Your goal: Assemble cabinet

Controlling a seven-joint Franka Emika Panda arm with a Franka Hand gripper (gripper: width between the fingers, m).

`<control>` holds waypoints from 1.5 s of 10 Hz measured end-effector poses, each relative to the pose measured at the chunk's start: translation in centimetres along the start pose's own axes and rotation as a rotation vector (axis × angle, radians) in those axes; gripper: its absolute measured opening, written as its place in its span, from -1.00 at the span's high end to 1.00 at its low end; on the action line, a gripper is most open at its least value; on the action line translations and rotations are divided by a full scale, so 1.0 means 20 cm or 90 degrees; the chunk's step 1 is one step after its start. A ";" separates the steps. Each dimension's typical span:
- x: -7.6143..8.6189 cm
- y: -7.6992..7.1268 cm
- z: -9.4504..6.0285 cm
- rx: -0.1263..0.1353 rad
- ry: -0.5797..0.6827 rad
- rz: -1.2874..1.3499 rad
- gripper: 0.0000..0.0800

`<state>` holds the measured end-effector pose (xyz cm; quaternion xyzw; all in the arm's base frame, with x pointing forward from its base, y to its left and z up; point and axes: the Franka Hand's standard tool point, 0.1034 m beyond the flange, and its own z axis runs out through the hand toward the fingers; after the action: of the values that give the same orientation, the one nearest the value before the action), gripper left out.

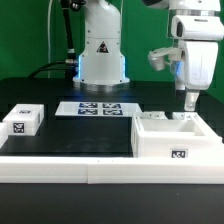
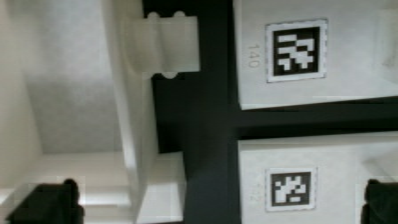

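A: Looking for the cabinet (image 1: pixel 176 140)? You find one white box-like body on the black table (image 1: pixel 90 135), at the front on the exterior view's right.

B: Which way does it point?

A: Its open side faces up, so you see the inner walls from above. Its long axis runs across the exterior view, left to right. One square tag (image 1: pixel 180 153) sits on the near wall.

B: And the gripper?

A: You have one gripper (image 1: pixel 190 106), and it hangs just above the right half of the body. In the wrist view its two dark fingertips (image 2: pixel 45 205) sit at opposite edges, spread wide, with nothing pinched between them.

B: What else can you count?

A: One small white block (image 1: pixel 22 121) lies well apart at the exterior view's left, with three tags showing. One marker board (image 1: pixel 100 108) lies flat in front of the robot base (image 1: pixel 100 55). The wrist view gives you two tagged white faces (image 2: pixel 311 60), one beyond the other with a dark gap between. You cannot tell whether they are loose panels or part of the body.
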<state>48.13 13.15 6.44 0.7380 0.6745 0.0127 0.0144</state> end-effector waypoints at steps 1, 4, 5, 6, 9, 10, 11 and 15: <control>0.00 0.00 0.00 0.000 0.000 0.000 -0.99; 0.08 -0.14 0.04 -0.001 0.017 0.005 -0.99; 0.10 -0.19 0.04 -0.002 0.022 -0.001 -0.99; 0.12 -0.24 0.06 -0.001 0.027 -0.007 -0.99; 0.12 -0.30 0.17 0.011 0.038 -0.006 -0.99; 0.13 -0.32 0.21 0.015 0.043 -0.005 -0.99; 0.14 -0.33 0.24 0.018 0.045 -0.003 -0.99; 0.16 -0.34 0.24 0.020 0.046 0.000 -0.50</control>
<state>41.80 16.87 1.36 0.7370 0.6750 0.0286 -0.0213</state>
